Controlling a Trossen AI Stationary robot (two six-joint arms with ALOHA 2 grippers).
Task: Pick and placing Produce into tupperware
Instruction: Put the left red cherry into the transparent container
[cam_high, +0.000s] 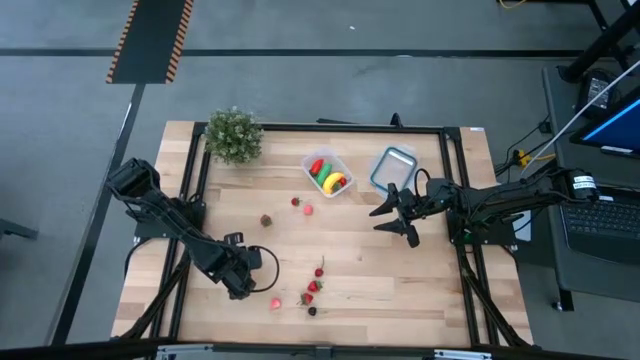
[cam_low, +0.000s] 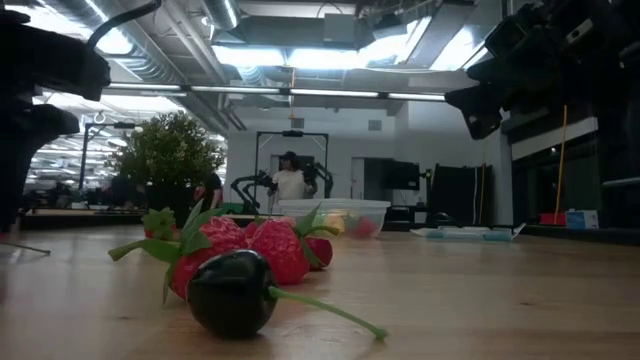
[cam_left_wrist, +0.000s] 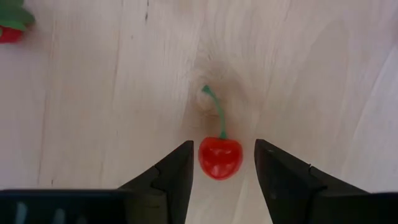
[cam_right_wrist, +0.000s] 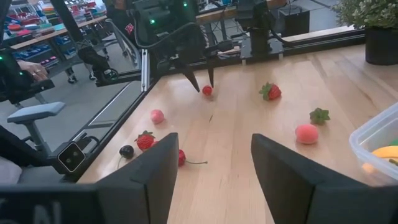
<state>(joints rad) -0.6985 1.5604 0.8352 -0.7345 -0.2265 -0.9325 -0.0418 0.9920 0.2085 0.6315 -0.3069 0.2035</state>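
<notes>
My left gripper (cam_left_wrist: 222, 144) (cam_high: 248, 288) is open near the table's near-left part, pointing down. Its fingers stand on either side of a small red cherry (cam_left_wrist: 220, 158) with a green stem, which lies on the wood; a thin gap shows on each side. The right wrist view shows that gripper (cam_right_wrist: 200, 76) over the cherry (cam_right_wrist: 207, 90). The clear tupperware (cam_high: 327, 172) sits at the far middle and holds a yellow banana, a green piece and a red piece. My right gripper (cam_high: 393, 222) (cam_right_wrist: 214, 140) is open above the table, right of centre, holding nothing.
Loose produce lies on the wood: strawberries and a dark cherry (cam_low: 232, 290) (cam_high: 312, 310) near the front, a pink piece (cam_high: 275, 302), a peach (cam_high: 308, 210) and a berry (cam_high: 266, 220) mid-table. A blue-rimmed lid (cam_high: 392, 168) and a potted plant (cam_high: 234, 134) stand along the far edge.
</notes>
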